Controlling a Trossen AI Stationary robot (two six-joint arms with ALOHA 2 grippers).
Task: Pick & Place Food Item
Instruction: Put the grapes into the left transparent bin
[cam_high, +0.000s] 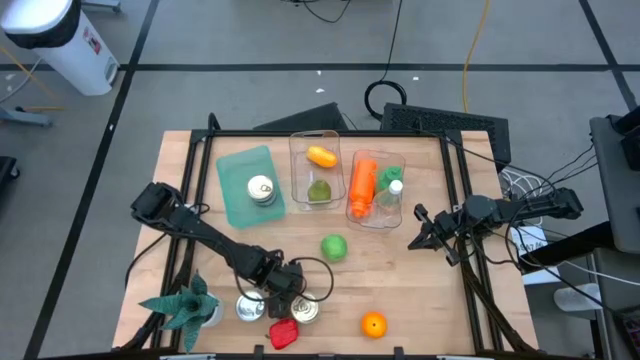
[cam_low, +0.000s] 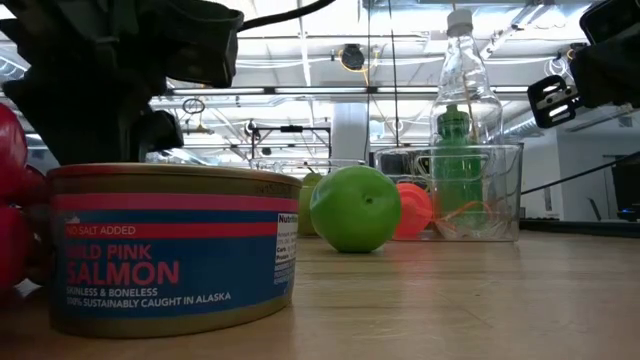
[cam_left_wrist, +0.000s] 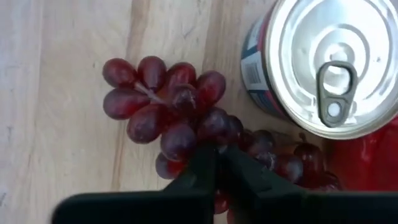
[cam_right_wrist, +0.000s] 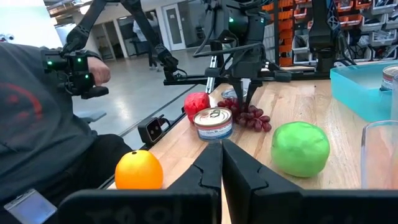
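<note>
From above, the left gripper (cam_high: 285, 283) is hanging over the near edge of the tabletop (cam_high: 430, 290), left of the middle, its fingers pinched together over the grapes, which it is hiding here. A salmon can (cam_high: 304, 309) is sitting just beside it, a red pepper (cam_high: 283, 333) at the edge itself, an orange (cam_high: 374, 324) to the right. A green apple (cam_high: 334, 247) is lying mid-table. At the far edge a teal tray (cam_high: 236, 170) is holding a can; one clear bin (cam_high: 298, 150) is holding a green pear and a yellow-orange piece; the bin (cam_high: 400, 162) beside it is holding an orange bottle and two other bottles. The right gripper (cam_high: 428, 233) is waiting by the right edge, fingers closed and empty.

At table height the salmon can (cam_low: 170, 247) is filling the foreground, with the apple (cam_low: 355, 208) and a bin (cam_low: 478, 190) with two bottles upright behind.

In the left wrist view the grapes (cam_left_wrist: 186, 121) are lying flat on the wood, the bunch's long axis running from its stem end toward the can (cam_left_wrist: 323, 62), which its far grapes are touching. The fingertips (cam_left_wrist: 205, 162) are nipping narrowly into the bunch's side.

The right wrist view is showing the grapes (cam_right_wrist: 249, 116) under the left gripper (cam_right_wrist: 239, 93), behind the can (cam_right_wrist: 212, 123), and a person seated beside the table.
</note>
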